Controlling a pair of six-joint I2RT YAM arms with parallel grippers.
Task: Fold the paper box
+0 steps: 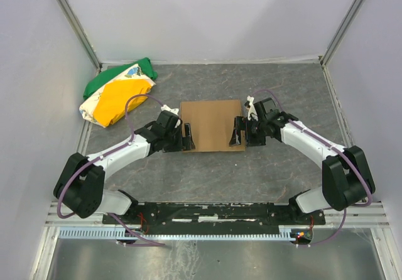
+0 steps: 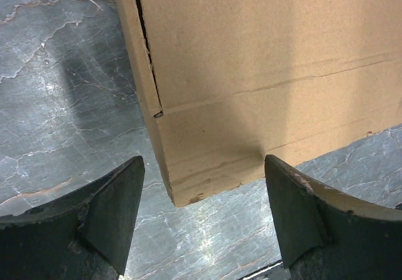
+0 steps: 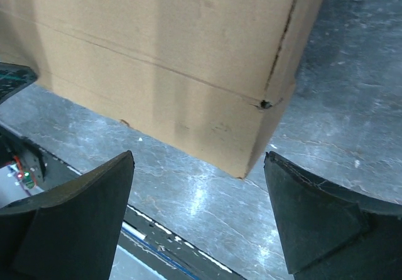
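Top external view showed the paper box (image 1: 210, 124) lying flat; left gripper (image 1: 187, 136) at 9 o'clock and right gripper (image 1: 237, 132) at 3 o'clock both stood apart, holding nothing.

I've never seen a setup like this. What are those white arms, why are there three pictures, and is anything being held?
The two white arms are robot arms bolted at the near edge of a grey table. Each ends in a two-finger tool. The wide picture comes from a fixed camera above and behind them. The other two come from small cameras on the wrists, so the dark shapes at their bottom edges are each tool's own fingers.

In the middle lies the paper box, plain brown cardboard, flat and compact. The left tool sits at its near left corner, the right tool at its near right corner. Both are open, with a corner of the box showing between the fingers; nothing is held. At the far left lies a green, yellow and white cloth bundle, untouched.
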